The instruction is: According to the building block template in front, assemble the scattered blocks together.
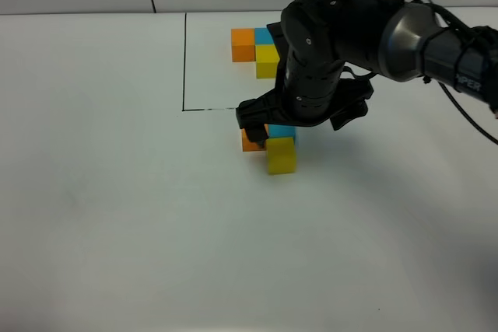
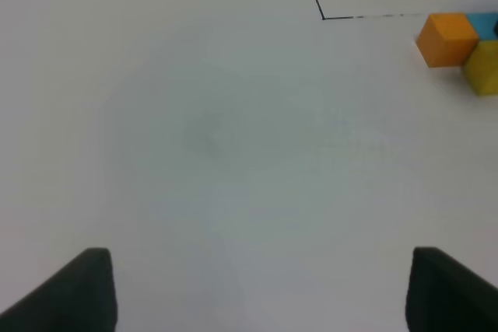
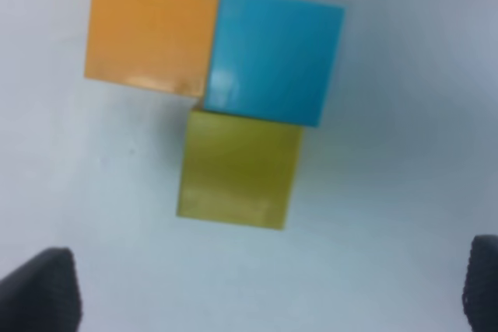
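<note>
The building block template (image 1: 184,60) is a black-lined rectangle at the back holding joined orange (image 1: 243,43), blue (image 1: 264,35) and yellow (image 1: 267,60) cubes, partly hidden by my right arm. In front of it the scattered blocks touch in an L: orange cube (image 3: 152,27), sky blue cube (image 3: 272,56), yellow cube (image 3: 240,167). They also show in the exterior view: orange (image 1: 249,141), blue (image 1: 282,131), yellow (image 1: 281,155). My right gripper (image 3: 261,289) hovers open just above them, holding nothing. My left gripper (image 2: 261,293) is open and empty over bare table, far from the cubes (image 2: 445,38).
The white table (image 1: 117,215) stretches wide to the left and front. My right arm (image 1: 350,29) reaches in from the right over the template's right part. The template's line corner shows in the left wrist view (image 2: 323,17).
</note>
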`<move>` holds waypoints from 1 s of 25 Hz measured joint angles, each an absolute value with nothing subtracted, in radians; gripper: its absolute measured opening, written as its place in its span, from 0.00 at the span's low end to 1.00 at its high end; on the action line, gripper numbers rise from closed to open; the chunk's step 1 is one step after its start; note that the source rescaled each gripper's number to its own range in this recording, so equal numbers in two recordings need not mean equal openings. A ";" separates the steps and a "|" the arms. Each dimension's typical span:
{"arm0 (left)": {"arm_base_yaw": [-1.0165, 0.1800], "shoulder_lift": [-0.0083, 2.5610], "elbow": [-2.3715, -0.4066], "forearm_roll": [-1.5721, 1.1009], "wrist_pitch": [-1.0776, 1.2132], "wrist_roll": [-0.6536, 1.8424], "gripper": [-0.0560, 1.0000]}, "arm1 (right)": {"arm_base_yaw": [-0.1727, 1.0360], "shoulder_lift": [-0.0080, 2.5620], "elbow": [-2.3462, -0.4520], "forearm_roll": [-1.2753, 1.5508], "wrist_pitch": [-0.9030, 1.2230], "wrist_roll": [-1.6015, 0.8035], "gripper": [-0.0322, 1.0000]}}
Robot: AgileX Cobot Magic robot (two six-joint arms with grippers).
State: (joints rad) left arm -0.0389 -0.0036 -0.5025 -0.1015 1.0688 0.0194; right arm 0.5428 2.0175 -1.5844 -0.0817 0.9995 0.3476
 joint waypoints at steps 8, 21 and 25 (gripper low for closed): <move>-0.039 -0.004 -0.503 -0.102 1.069 0.019 0.64 | 0.335 1.803 -1.284 -0.083 0.798 0.262 1.00; -0.039 -0.004 -0.503 -0.102 1.069 0.019 0.64 | -0.092 1.420 -0.980 -0.034 0.591 0.031 1.00; -0.039 -0.004 -0.503 -0.102 1.069 0.019 0.64 | -0.079 1.329 -0.968 0.000 0.633 -0.009 1.00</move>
